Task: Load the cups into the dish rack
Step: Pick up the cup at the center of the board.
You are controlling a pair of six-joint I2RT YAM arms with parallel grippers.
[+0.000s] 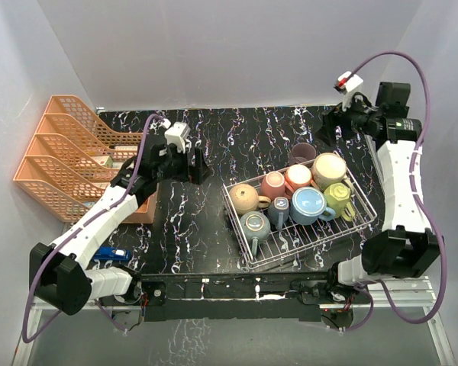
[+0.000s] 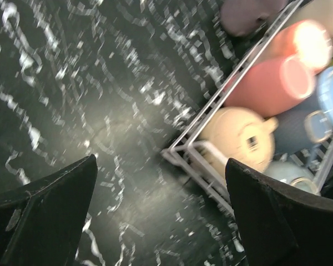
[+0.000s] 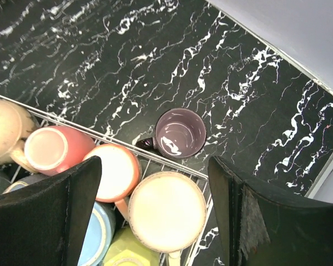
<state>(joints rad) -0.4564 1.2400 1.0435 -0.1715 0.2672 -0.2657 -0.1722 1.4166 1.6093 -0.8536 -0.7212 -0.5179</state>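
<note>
Eight cups, a blue one (image 1: 309, 204) among them, sat packed toward the far side of the white wire dish rack (image 1: 313, 244) at lower centre-right of the overhead frame, with much of its near end bare grid, on the black marbled table (image 1: 191, 229). Left of the rack, at mid-frame, the left gripper (image 1: 200, 166) hung over bare tabletop with its jaws spread wide and nothing between them; its wrist view showed the rack's corner at right of frame, with a tan mug (image 2: 241, 138) just inside it. Just beyond the rack's far rim, the one cup not yet loaded, a mauve mug (image 1: 303, 153), stood upright and mouth-up on the table, its handle turned toward the wire; whether handle and wire touched could not be made out. Farther back, at upper right, the right gripper (image 1: 330, 126) hovered above that mug, fingers parted and empty, the mug showing in the gap between them in the wrist view. Being glazed ceramic, the mug looked stiff, fairly weighty for its size, slick, and liable to chip against wire or neighbours. The soundest hold appeared to be across the rim wall on the side away from the handle, one finger inside and one outside, with a firm pinch and a gentle set-down.
</note>
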